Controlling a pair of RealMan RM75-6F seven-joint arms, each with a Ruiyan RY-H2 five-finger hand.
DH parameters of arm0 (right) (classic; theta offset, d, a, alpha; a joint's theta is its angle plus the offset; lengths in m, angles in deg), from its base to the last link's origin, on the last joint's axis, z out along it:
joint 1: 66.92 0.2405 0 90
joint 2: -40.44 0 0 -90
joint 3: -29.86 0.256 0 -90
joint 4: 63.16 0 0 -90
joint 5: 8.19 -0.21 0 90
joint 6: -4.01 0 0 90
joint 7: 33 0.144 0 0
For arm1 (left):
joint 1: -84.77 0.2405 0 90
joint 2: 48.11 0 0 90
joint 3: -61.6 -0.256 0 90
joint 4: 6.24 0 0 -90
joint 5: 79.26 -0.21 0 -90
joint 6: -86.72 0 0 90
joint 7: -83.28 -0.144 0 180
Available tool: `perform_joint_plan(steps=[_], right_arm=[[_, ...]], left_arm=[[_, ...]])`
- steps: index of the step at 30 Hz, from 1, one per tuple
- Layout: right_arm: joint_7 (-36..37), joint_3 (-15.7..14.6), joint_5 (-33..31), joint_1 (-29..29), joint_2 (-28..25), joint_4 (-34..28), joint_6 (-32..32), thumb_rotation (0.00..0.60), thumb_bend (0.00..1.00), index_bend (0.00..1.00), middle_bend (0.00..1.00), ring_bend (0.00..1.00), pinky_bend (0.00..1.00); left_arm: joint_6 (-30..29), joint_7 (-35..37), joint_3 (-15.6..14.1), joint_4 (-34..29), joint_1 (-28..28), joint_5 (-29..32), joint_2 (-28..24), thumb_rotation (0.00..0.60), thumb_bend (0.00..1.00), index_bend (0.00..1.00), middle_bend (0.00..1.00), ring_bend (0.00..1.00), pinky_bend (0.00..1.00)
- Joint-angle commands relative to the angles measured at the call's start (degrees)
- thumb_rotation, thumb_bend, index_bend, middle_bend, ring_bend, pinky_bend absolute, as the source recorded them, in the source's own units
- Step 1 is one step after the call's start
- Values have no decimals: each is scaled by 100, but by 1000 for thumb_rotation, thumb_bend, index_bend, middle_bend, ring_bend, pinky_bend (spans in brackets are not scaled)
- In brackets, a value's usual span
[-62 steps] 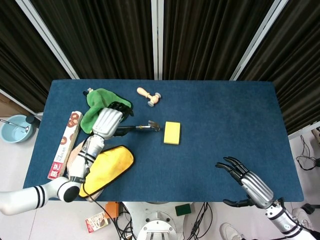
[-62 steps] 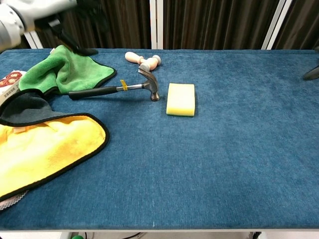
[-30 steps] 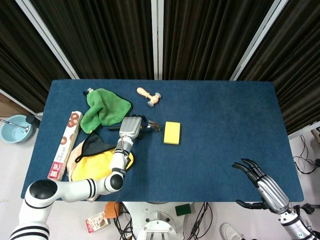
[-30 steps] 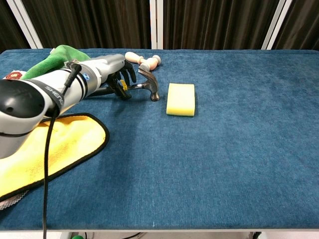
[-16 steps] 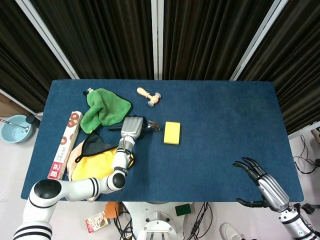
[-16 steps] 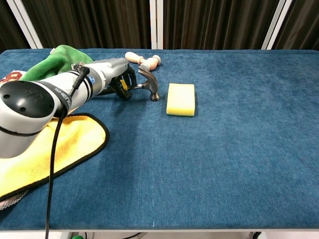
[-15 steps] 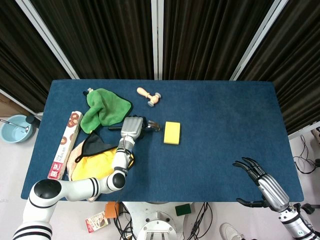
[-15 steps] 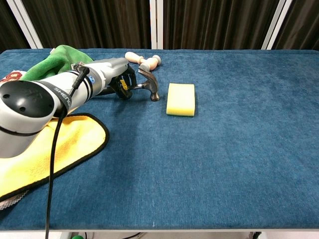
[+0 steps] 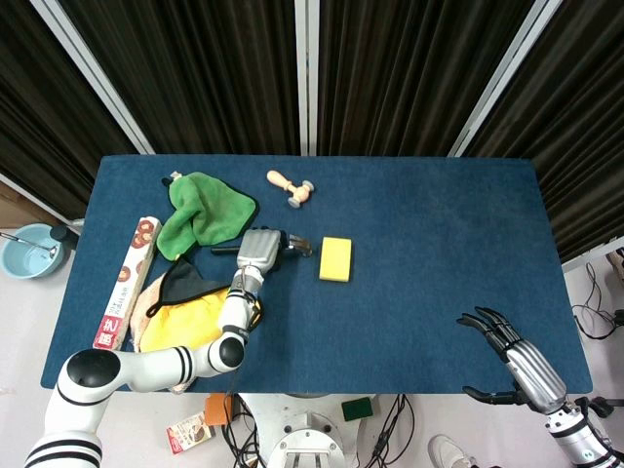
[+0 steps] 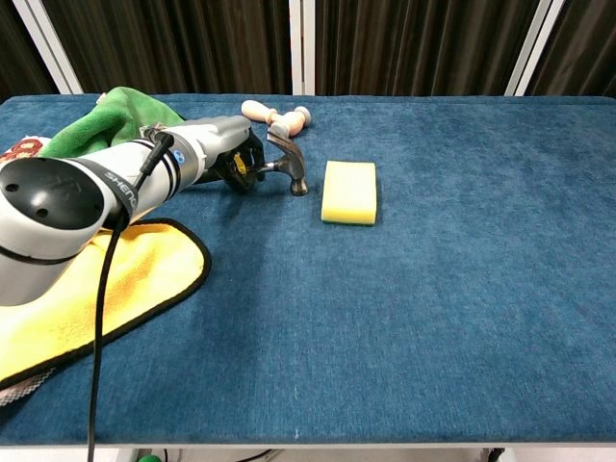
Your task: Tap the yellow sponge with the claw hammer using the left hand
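Observation:
The claw hammer lies on the blue table, its head pointing toward the yellow sponge a short gap to its right. My left hand lies over the hammer's black handle, and the dark fingers curl down around it. The handle is mostly hidden under the hand. The hammer head rests on the table, apart from the sponge. My right hand hovers off the table's near right corner with its fingers spread, holding nothing; the chest view does not show it.
A green cloth lies left of the hammer. A yellow and black cloth is under my left forearm. A wooden tool lies behind the hammer. A snack box is at the left edge.
My left hand came off the green cloth onto the hammer handle and its fingers curled around it. My right hand drew back toward the near right corner. Hammer and sponge stayed put.

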Motion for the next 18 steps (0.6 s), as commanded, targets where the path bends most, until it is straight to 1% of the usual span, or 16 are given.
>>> perform_joint_plan(steps=[1, 10, 13, 18], right_arm=[[21, 4, -1, -5, 8, 22, 15, 600, 131, 71, 147, 0, 0], [60, 25, -34, -3, 2, 34, 11, 600, 131, 71, 147, 0, 0], [59, 26, -42, -1, -1, 25, -3, 600, 131, 71, 147, 0, 0], [21, 28, -34, 11, -14, -19, -32, 600, 131, 71, 147, 0, 0]], left_arm=[[-31, -61, -19, 9, -16, 14, 1, 600, 542, 458, 417, 284, 306], [-45, -28, -24, 106, -16, -32, 38, 600, 629, 531, 492, 356, 348], [-59, 102, -26, 165, 18, -158, 62, 600, 662, 559, 523, 388, 373], [-11, 180, -47, 220, 57, -244, 56, 600, 681, 580, 552, 421, 409]])
